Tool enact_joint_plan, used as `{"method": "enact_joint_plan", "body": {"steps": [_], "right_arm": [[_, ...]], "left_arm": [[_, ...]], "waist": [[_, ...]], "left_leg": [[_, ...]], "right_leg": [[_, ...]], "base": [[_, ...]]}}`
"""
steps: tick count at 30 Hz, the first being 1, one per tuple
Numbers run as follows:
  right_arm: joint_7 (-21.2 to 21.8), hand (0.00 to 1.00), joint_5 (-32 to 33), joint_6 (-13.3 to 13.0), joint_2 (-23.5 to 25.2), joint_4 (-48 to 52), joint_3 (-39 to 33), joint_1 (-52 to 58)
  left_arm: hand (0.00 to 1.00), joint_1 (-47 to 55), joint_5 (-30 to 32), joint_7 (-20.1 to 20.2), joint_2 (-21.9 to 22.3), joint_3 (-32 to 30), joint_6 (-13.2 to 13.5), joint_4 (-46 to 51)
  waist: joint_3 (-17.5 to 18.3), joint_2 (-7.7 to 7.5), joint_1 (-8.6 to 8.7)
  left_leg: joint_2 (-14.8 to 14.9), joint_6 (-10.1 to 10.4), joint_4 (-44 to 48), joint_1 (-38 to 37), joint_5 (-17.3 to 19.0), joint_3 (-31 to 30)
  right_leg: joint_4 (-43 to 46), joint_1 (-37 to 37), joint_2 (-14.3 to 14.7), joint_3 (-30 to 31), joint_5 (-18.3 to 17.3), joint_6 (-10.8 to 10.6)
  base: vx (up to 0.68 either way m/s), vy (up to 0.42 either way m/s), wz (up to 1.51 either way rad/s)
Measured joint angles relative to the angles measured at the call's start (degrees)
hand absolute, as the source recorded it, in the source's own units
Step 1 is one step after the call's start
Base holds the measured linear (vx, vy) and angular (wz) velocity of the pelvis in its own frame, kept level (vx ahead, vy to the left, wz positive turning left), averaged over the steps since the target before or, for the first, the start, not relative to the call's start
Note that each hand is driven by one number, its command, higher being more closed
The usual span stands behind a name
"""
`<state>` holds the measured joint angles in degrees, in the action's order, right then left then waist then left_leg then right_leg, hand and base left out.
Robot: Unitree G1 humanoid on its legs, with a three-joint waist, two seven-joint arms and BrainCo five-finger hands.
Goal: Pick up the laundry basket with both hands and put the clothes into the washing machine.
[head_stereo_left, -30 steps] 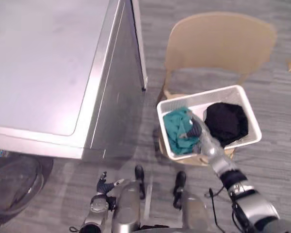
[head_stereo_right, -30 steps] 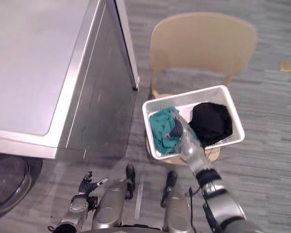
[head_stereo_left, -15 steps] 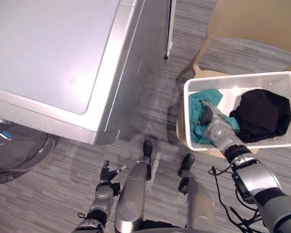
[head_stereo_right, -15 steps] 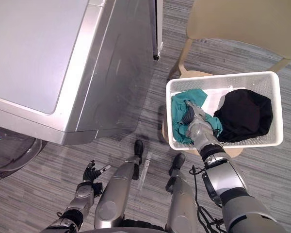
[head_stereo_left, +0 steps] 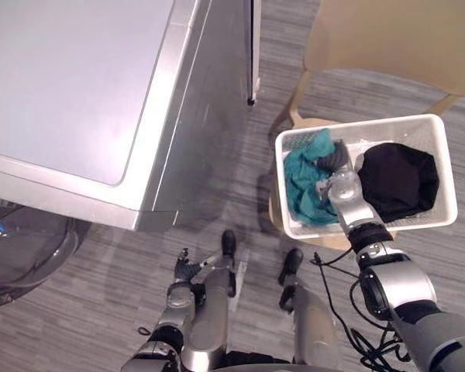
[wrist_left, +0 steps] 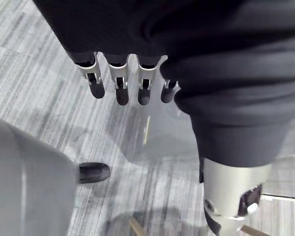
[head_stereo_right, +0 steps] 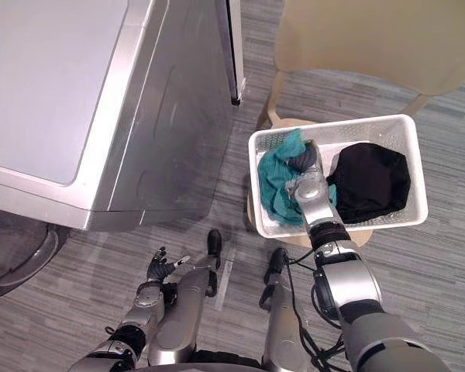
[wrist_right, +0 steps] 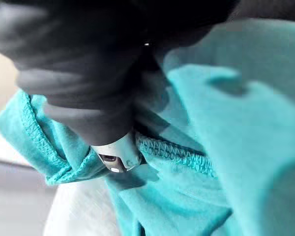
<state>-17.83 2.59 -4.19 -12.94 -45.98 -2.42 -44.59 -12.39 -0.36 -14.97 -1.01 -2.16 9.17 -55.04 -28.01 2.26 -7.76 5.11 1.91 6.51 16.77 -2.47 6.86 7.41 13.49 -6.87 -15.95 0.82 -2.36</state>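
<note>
1. Right wrist view: a finger of the right hand (head_stereo_left: 339,180) presses into a hemmed fold of the teal cloth (head_stereo_left: 302,186). The fingers seem curled and pinching this cloth, though the close view hides most of them.
2. The basket (head_stereo_left: 446,170) sits on the seat of the chair (head_stereo_left: 387,39), just beside the washing machine (head_stereo_left: 70,85). The teal cloth lies in the end of the basket nearer the machine, and the black cloth (head_stereo_left: 399,182) in the other end.
3. I judge both cloths soft and light. They will sag and may catch on the rim, so a bunched fold gives a better hold than an edge.
4. The basket looks stiff and light, and its two short ends suit a lift with both hands.
5. The right arm reaches forward over the near rim, with the hand low inside the basket.
6. The left hand (head_stereo_left: 187,267) hangs beside the left leg with its fingers (wrist_left: 119,78) relaxed, holding nothing.
</note>
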Motion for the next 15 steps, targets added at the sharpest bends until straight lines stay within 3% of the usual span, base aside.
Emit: {"method": "enact_joint_plan", "body": {"steps": [4,6,8,10,15], "right_arm": [[1.69,1.00,17.21,-3.80,4.94,9.30,0.08,7.90],[3.16,1.00,24.05,-5.37,8.05,14.76,0.60,13.54],[5.74,1.00,30.50,-6.88,11.55,22.37,2.53,21.82],[7.02,1.00,32.64,-7.25,12.65,27.91,3.68,27.08],[10.97,1.00,31.73,-11.95,12.85,47.61,10.30,33.63]], "left_arm": [[0.00,0.24,0.22,0.94,-0.88,0.17,-0.90,0.54],[0.00,0.97,0.69,1.28,-1.13,0.18,-1.39,0.58],[0.00,3.40,1.01,1.64,-1.67,-0.26,-1.71,0.77],[0.00,5.54,1.05,2.28,-2.13,-0.30,-1.92,0.88],[0.00,10.02,1.12,2.48,-3.96,-0.22,-1.72,3.23]], "waist": [[0.17,-1.02,0.77],[1.53,-1.88,0.98],[4.47,-3.60,2.37],[6.77,-4.63,2.77],[10.86,-6.86,4.02]], "left_leg": [[-0.12,0.10,-1.56,-3.75,-0.06,0.43],[-0.20,0.11,-2.96,-5.42,-0.07,0.80],[-0.37,0.45,-4.86,-7.65,-0.30,1.02],[-0.36,0.45,-6.20,-9.78,-0.31,1.57],[0.01,0.50,-6.90,-10.26,-0.25,4.90]], "right_leg": [[-1.41,-3.47,0.32,0.32,0.02,-0.04],[-2.06,-4.61,0.44,0.51,0.01,-0.05],[-3.21,-6.42,0.61,0.46,0.03,-0.09],[-3.72,-7.84,0.74,0.98,0.04,-0.11],[-4.67,-6.52,0.75,5.69,0.94,-1.36]], "base": [[0.08,0.005,-0.04],[0.11,0.009,-0.07],[0.15,0.003,-0.01],[0.11,0.005,-0.10],[0.02,0.010,-0.34]]}}
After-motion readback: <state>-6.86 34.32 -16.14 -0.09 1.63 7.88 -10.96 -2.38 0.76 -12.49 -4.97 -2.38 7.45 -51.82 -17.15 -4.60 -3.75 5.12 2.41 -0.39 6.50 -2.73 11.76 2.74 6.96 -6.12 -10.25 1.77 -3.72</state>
